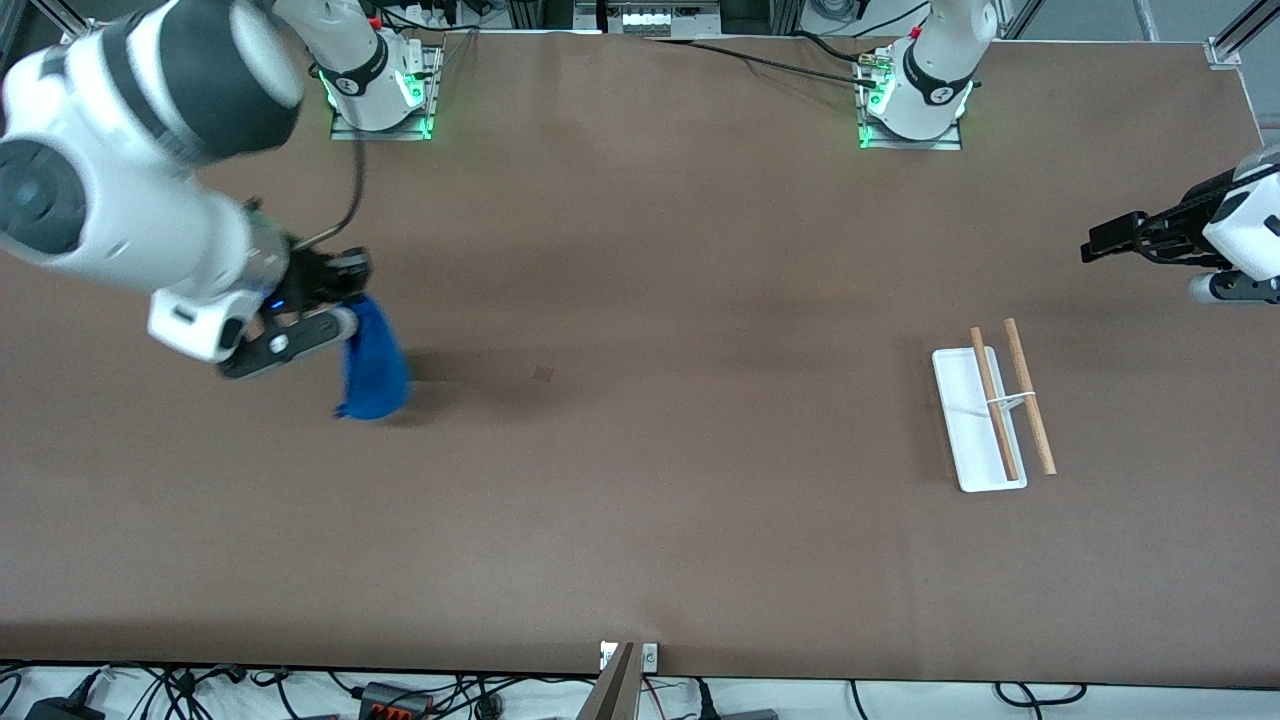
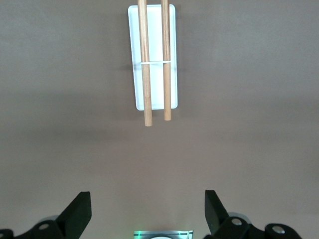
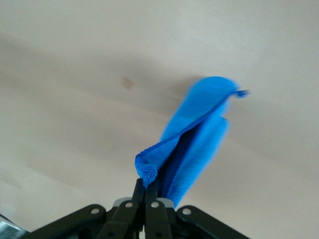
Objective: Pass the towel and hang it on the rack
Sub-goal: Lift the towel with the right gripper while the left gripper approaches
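Observation:
The bright blue towel (image 1: 373, 366) hangs folded in the air over the table's right-arm end, pinched at its upper edge by my right gripper (image 1: 352, 303), which is shut on it. In the right wrist view the towel (image 3: 194, 139) droops away from the closed fingers (image 3: 146, 188), its small corner loop at the end farthest from them. The rack (image 1: 992, 410), a white base with two wooden rods, stands toward the left arm's end. My left gripper (image 1: 1098, 243) hovers open above the table near that end, holding nothing. The left wrist view shows the rack (image 2: 152, 64) and both spread fingertips (image 2: 79, 211).
A small brown mark (image 1: 543, 374) lies on the brown table near the middle. Both arm bases (image 1: 380, 90) stand along the edge farthest from the front camera. Cables and a bracket (image 1: 628, 660) sit at the nearest edge.

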